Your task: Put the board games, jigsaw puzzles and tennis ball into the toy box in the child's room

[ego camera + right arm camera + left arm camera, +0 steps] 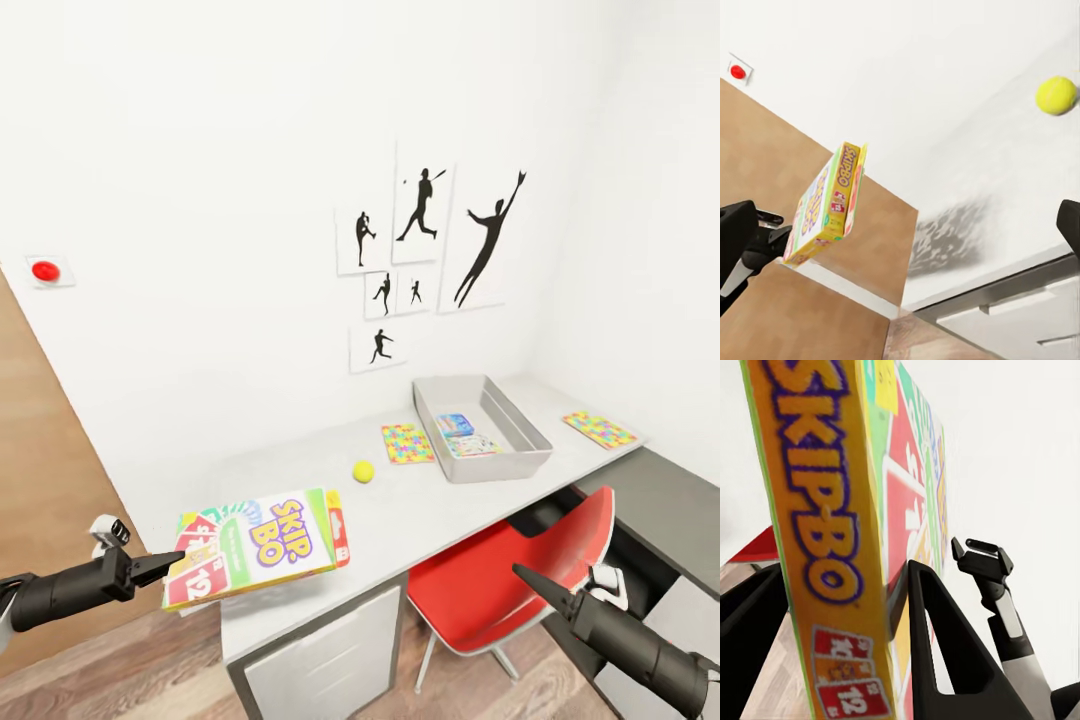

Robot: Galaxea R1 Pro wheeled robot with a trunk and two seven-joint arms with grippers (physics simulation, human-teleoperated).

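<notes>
My left gripper (170, 562) is shut on the edge of a Skip-Bo board game box (262, 545), holding it roughly flat in the air just off the table's (450, 510) near left corner. In the left wrist view the box (825, 525) sits between both fingers (937, 630). The grey toy box (500, 466) stands farther right on the table with two small boxes inside. A yellow tennis ball (363, 471) lies on the table between them. One jigsaw puzzle (407, 443) rests left of the toy box, another (598, 429) to its right. My right gripper (520, 573) hangs open and empty, low over the red chair.
A red chair (520, 575) is pushed under the table, beside a white drawer unit (320, 660). The wall behind carries black silhouette pictures (425, 215) and a red button (45, 270). A wooden door (40, 460) is at the left.
</notes>
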